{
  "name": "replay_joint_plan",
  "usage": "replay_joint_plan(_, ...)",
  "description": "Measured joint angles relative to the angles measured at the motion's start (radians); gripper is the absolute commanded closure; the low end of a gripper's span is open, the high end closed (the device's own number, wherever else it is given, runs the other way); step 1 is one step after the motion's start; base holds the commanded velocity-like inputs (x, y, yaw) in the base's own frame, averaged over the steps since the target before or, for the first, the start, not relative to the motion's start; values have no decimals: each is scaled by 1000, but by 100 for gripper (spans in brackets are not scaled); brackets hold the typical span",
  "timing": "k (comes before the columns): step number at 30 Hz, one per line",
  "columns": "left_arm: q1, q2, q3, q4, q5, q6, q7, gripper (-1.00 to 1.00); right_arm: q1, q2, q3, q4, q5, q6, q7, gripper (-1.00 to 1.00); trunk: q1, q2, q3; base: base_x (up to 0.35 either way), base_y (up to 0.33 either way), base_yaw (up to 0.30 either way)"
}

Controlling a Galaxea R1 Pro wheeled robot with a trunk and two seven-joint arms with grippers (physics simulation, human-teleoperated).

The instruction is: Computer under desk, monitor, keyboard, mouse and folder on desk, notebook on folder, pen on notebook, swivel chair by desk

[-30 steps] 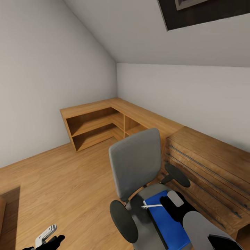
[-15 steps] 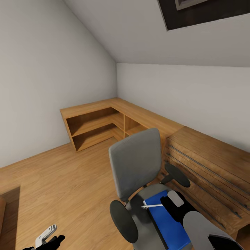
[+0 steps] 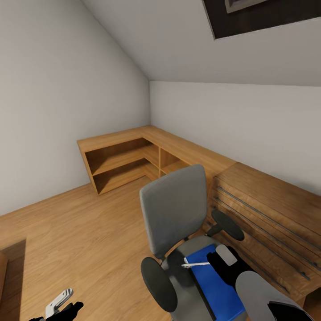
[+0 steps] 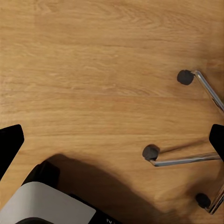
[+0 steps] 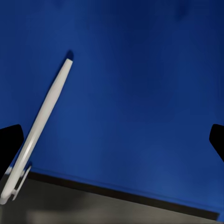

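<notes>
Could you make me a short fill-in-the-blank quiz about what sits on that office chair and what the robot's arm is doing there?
1. The bright blue flat folder lies on the seat of the grey upholstered swivel chair with black ____.
2. The thin white pen rests on top of the ____.
3. The right end effector hovers over the folder with its fingers ____.
4. Seen from the left wrist, the chair's chrome base stands on a ____ floor.

Missing words: armrests; folder; open; wooden

Almost nothing has changed: the right hand point(image 3: 223, 263) over the folder point(image 3: 214, 285) on the chair point(image 3: 174, 214) has edged very slightly down and to the right. The pen point(image 3: 196, 265) has not moved.
</notes>
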Motion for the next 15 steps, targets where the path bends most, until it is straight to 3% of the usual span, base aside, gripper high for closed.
replay_joint_plan(9, 0, -1, 0, 0, 0, 0, 0, -100, 0, 3, 0, 0, -1, 0, 5, -100, 0, 0, 0, 3, 1, 0)
replay_joint_plan(15, 0, -1, 0, 0, 0, 0, -1, -100, 0, 3, 0, 0, -1, 0, 5, -100, 0, 0, 0, 103, 56, 0)
